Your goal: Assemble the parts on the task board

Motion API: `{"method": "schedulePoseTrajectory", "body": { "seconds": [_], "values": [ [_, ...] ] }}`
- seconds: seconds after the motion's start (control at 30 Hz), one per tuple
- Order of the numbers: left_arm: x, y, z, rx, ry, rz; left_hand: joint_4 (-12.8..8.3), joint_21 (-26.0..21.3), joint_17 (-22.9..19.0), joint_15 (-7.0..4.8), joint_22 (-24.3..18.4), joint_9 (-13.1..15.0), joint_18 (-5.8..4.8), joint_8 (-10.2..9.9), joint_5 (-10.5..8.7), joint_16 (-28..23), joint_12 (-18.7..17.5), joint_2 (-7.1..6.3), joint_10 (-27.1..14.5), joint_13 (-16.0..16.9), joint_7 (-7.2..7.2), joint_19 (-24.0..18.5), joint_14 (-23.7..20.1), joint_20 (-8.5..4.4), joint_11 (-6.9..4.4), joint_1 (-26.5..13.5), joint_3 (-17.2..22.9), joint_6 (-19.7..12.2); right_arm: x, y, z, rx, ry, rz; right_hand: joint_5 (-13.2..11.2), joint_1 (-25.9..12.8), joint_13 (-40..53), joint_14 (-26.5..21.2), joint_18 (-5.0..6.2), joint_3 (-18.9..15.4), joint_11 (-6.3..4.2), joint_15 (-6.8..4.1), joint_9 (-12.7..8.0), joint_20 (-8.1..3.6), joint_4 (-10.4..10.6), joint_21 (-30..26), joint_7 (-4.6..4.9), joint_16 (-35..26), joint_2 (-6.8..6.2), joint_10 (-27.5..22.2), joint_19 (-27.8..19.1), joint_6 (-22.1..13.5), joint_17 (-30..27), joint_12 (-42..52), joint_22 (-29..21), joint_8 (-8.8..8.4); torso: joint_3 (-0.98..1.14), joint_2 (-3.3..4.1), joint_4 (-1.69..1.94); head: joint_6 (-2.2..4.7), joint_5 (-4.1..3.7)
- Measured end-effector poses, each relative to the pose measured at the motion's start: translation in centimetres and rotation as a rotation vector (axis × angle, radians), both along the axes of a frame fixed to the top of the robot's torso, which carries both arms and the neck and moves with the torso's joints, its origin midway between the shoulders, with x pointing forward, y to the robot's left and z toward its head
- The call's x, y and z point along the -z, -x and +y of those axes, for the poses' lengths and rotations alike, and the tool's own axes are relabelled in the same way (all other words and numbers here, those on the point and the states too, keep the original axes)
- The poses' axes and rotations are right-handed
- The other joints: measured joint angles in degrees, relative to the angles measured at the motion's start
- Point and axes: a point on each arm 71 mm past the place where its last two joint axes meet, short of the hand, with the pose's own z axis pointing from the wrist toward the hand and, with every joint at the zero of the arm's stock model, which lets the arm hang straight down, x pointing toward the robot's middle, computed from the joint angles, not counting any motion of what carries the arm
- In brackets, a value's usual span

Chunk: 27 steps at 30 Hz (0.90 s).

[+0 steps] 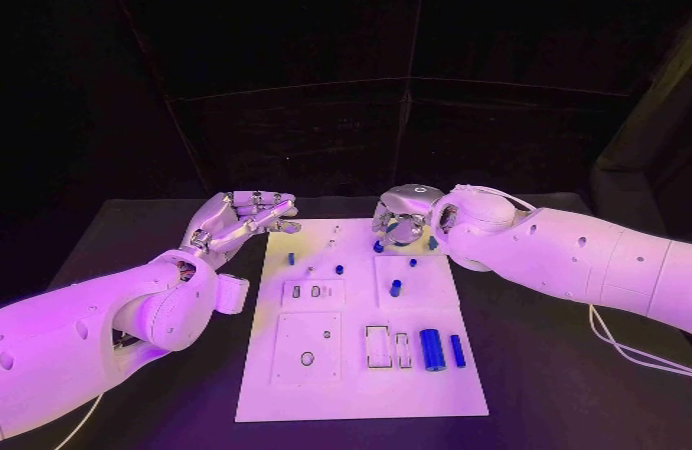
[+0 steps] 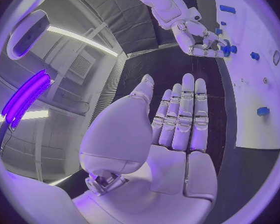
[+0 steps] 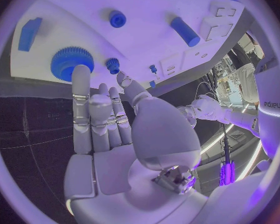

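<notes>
where right robot hand [image 3: 109, 134] hovers, blue gear [image 3: 70, 62] at fingertips.

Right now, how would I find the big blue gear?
Look at the white task board and find its far end, under the right hand. The big gear sits by the fingers; it is the widest blue piece, round with a toothed rim.

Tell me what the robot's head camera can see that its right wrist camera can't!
Head view alone: the two long blue cylinders lying side by side near the front of the white plastic task board, and both white arms. Right wrist view alone: a big blue toothed gear just beyond the right hand's fingertips. Both show the task board, the right hand and the left hand, each holding nothing.
</notes>
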Motion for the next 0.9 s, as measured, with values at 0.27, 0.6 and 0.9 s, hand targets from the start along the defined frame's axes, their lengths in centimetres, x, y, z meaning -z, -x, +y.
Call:
{"method": "schedulePoseTrajectory", "body": {
  "seconds": [0.27, 0.6, 0.9],
  "values": [
    [-0.05, 0.07, 0.02, 0.006, 0.0, 0.001, 0.0, -0.3, 0.1, 0.0, 0.0, 0.0, -0.01, 0.0, 0.0, -0.3, -0.3, 0.24, 0.0, 0.0, 0.2, 0.0, 0.0, 0.0, 0.0, -0.2, 0.0, 0.2, 0.36, -0.2, 0.3, -0.002, 0.039, 0.025, -0.3, 0.0, 0.0, 0.1, 0.0, 1.4, 0.19, 0.29, 0.0, 0.31, 0.2, 4.5, 0.0, 4.1, 0.0, -0.2, -0.3, 0.0, 4.2, 0.0, 4.8, 0.0, -0.06, 0.51, 0.15, -0.09, -0.16],
    [-0.04, 0.03, 0.25, 0.004, -0.003, 0.004, -0.2, -0.3, 0.1, 0.0, -0.1, 0.0, -0.01, -0.2, 0.0, -0.5, -0.5, 0.25, 0.0, 0.0, 0.2, 0.0, 0.0, 0.0, 0.0, -0.2, -0.2, 0.2, 0.6, -0.25, 0.72, -0.011, 0.061, 0.046, -0.6, -0.2, 0.0, 0.1, -0.01, 3.0, 0.19, 0.29, 0.0, 0.31, 0.3, 8.0, 0.0, 7.3, -0.23, -0.2, -0.3, 0.0, 7.8, 0.0, 8.8, 0.0, 0.03, 0.83, 0.21, -0.2, -0.07],
    [-0.01, -0.03, 0.33, 0.004, -0.005, 0.006, -0.3, -0.3, 0.1, 0.0, -0.2, 0.0, -0.01, -0.2, 0.0, -0.5, -0.5, 0.25, 0.0, 0.0, 0.2, 0.0, 0.0, 0.0, 0.0, -0.2, 0.0, 0.2, 0.7, -0.35, 0.79, -0.011, 0.07, 0.055, -2.3, 0.4, 0.0, 0.1, -0.96, 6.2, -0.13, 0.29, 0.0, 0.37, 0.4, 12.2, -0.17, 9.7, 0.42, 1.0, 0.7, 0.9, 10.6, 0.0, 14.0, 0.0, 0.12, 1.09, 0.28, -0.15, -0.06]
  ]
}}
